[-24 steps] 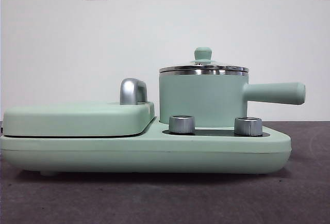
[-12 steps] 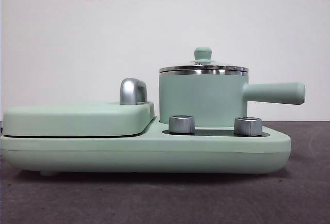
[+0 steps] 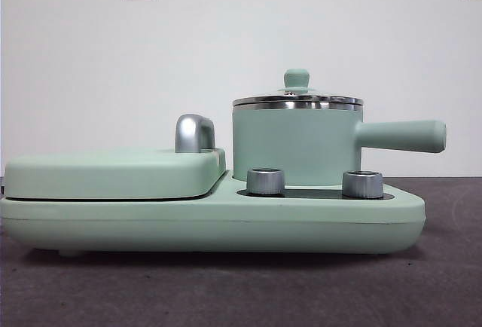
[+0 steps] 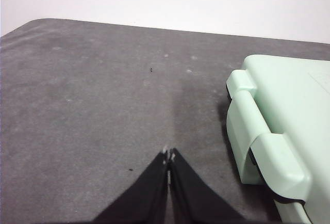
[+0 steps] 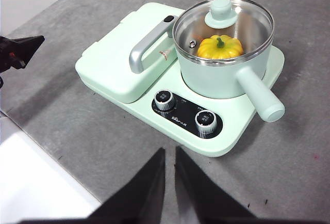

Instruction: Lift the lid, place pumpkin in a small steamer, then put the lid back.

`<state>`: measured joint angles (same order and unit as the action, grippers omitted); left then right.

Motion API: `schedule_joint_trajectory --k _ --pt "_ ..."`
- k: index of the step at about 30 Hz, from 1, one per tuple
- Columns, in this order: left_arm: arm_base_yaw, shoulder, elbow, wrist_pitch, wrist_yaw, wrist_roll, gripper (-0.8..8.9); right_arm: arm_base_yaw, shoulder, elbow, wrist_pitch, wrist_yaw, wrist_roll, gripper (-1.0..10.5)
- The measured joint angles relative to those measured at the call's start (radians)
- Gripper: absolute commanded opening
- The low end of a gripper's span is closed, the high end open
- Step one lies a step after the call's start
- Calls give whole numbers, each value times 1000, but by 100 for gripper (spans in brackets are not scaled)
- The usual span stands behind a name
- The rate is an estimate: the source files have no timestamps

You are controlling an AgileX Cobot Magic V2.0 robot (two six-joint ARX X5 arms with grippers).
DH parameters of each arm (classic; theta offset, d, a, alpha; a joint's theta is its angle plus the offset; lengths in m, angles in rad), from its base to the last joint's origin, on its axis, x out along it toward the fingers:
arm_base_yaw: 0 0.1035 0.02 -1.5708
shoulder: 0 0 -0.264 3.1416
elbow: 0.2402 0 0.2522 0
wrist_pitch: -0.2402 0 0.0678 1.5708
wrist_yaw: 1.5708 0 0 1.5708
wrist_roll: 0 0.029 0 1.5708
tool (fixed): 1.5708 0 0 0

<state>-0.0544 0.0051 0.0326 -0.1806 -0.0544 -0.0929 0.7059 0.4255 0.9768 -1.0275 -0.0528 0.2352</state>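
Observation:
The small steamer stands on the right half of a mint-green cooker base, its long handle pointing right. The glass lid sits closed on its steel rim. In the right wrist view the pumpkin lies inside the steamer, seen through the lid. My right gripper is shut and empty, high above the table in front of the cooker. My left gripper is shut and empty over bare table beside the cooker's far end; it also shows in the right wrist view.
The cooker base carries a flat hinged cover with a chrome handle on its left half. Two steel dials sit in front of the steamer. Grey table lies all around; a white wall stands behind.

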Motion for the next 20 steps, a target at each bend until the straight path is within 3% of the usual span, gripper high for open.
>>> schedule_joint_trajectory --k 5,8,13,20 --pt "0 0 0 0 0 0 6 0 0 0 0 2 0 29" --pt "0 0 0 0 0 0 6 -56 -9 -1 9 4 0 29" --pt "0 0 0 0 0 0 6 -268 -56 -105 163 -31 0 29" --pt "0 0 0 0 0 0 6 -573 -200 -451 621 -26 0 29"
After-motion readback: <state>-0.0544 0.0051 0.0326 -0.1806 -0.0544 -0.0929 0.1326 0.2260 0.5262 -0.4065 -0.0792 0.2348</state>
